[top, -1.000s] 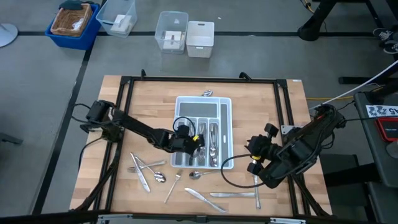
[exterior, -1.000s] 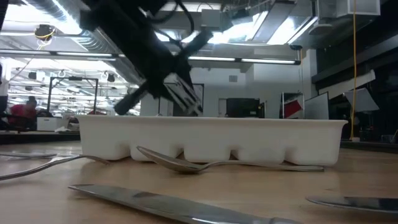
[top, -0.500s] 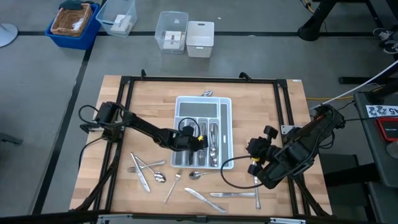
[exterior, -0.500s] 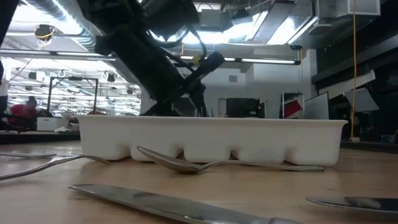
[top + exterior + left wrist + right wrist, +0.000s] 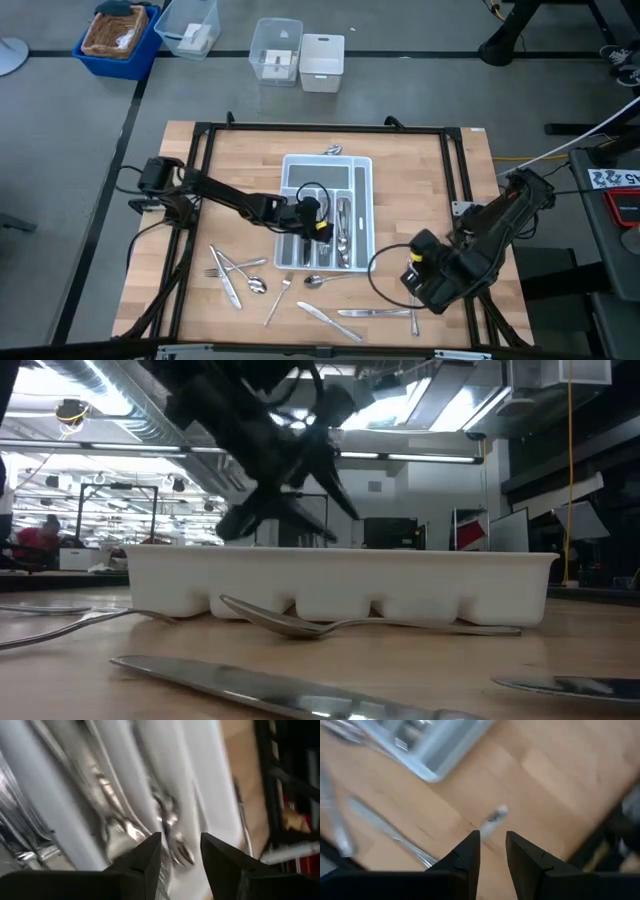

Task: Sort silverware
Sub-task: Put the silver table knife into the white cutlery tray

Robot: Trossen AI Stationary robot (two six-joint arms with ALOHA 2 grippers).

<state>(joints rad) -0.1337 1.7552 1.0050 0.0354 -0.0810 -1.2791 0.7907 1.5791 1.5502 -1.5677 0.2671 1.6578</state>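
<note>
The left pincer (image 5: 318,222) hangs over the middle slots of the white tray (image 5: 362,172), and in its own wrist view its two fingers (image 5: 148,857) stand apart with nothing between them, forks (image 5: 170,827) lying in the slot directly beyond. That reads as the drop-off end of a cycle: this arm's pincer is empty and part open above pieces that already sit in their compartment. The right pincer (image 5: 413,285) is well above the wooden surface (image 5: 420,170) just beside the tray's near right corner, its fingers (image 5: 470,854) a narrow gap apart and holding nothing; beyond them lies a slim piece of silverware (image 5: 492,815) on the wood, so this arm looks set to make a pick. Much of the sorting is not yet done: a cluster of loose silverware (image 5: 240,275) lies near the tray's front left, a spoon (image 5: 300,622) rests touching the tray's front wall, and knives (image 5: 330,318) lie nearer the surface's front edge. The next move probably calls for the left arm to lift clear of the tray and swing toward that cluster, while the right lines its narrow gap across the handle of the piece ahead. Flat thin metal on wood will likely need the fingertips pressed right down to catch an edge.
</note>
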